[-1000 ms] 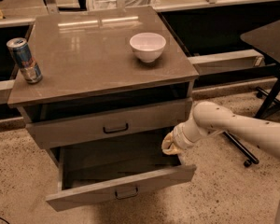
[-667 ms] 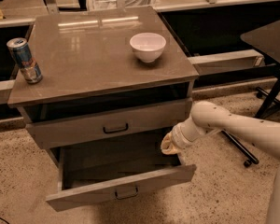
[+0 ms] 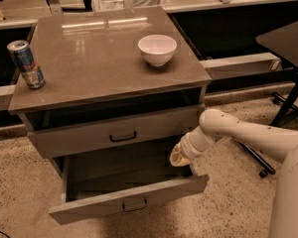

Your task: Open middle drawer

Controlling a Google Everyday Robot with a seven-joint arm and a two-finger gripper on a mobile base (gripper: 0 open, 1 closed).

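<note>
Here we are at the grey-brown wooden cabinet (image 3: 89, 68), and the pale, yellowish-tipped gripper (image 3: 180, 156) on the end of the white robot arm (image 3: 248, 135) sits low at the cabinet's right side. It's tucked inside the right rear corner of the wide-open bottom drawer (image 3: 99, 208). The gripper is pressed together; its tip points into the shadow.

The target, the grey-brown wooden middle drawer (image 3: 74, 142) with its long flat front, lies just above and to the left of the gripper, its right end almost overhead. It looks pushed in or nearly so. Its small black bar handle (image 3: 123, 136) sits up and well to the left of the gripper.

My read on handling: a rigid wooden box on runners, nothing soft, probably light if empty, and it should slide straight out with a steady pull. That bar handle is the place to hook or pinch; the flat front offers nothing else to grab.

Farther up and left, on top, a white ceramic bowl (image 3: 157, 49) and a blue and silver drinks can (image 3: 26, 63) could rattle if the pull jerks.
</note>
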